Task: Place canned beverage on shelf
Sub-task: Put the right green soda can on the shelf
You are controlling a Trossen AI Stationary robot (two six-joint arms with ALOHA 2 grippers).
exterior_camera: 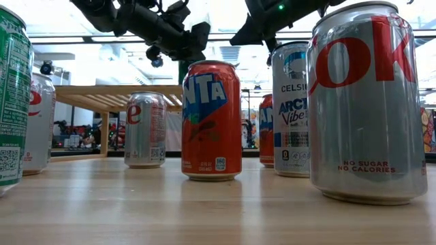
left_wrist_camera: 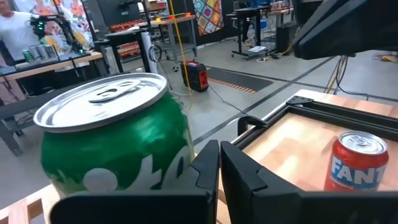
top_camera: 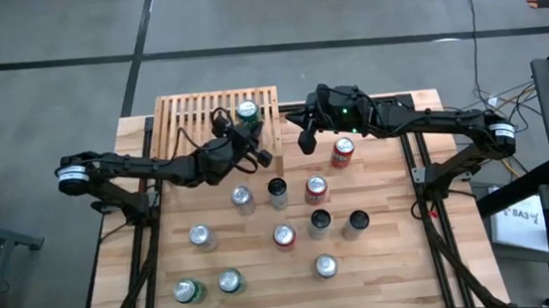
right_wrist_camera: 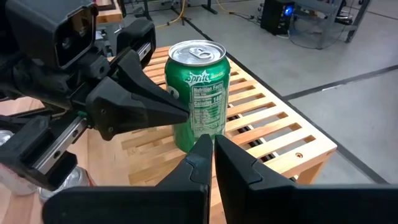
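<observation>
A green Sprite can [right_wrist_camera: 198,93] stands upright on its base on the light-wood slatted shelf [right_wrist_camera: 273,124], near the shelf's right end [top_camera: 247,111]. My left gripper [right_wrist_camera: 181,112] is shut, and its fingers point level at the can's side from the table's near left. In its own view the can [left_wrist_camera: 118,143] fills the space just beside its fingers [left_wrist_camera: 219,171]. My right gripper [right_wrist_camera: 211,149] is shut and holds nothing. It hovers right of the can [top_camera: 294,125], pointing at it. My left gripper's shut fingertips [right_wrist_camera: 185,112] stand at the green can's side wall [right_wrist_camera: 175,93], about halfway up, coming level from the near left. I cannot tell whether they touch it. The can stands upright on the slats.
Several cans stand on the wooden table [top_camera: 404,262] nearer than the shelf: a red Fanta [top_camera: 342,151] right of my grippers, silver and dark ones in the middle, two green ones [top_camera: 189,291] near left. Black frame rails run along both table sides.
</observation>
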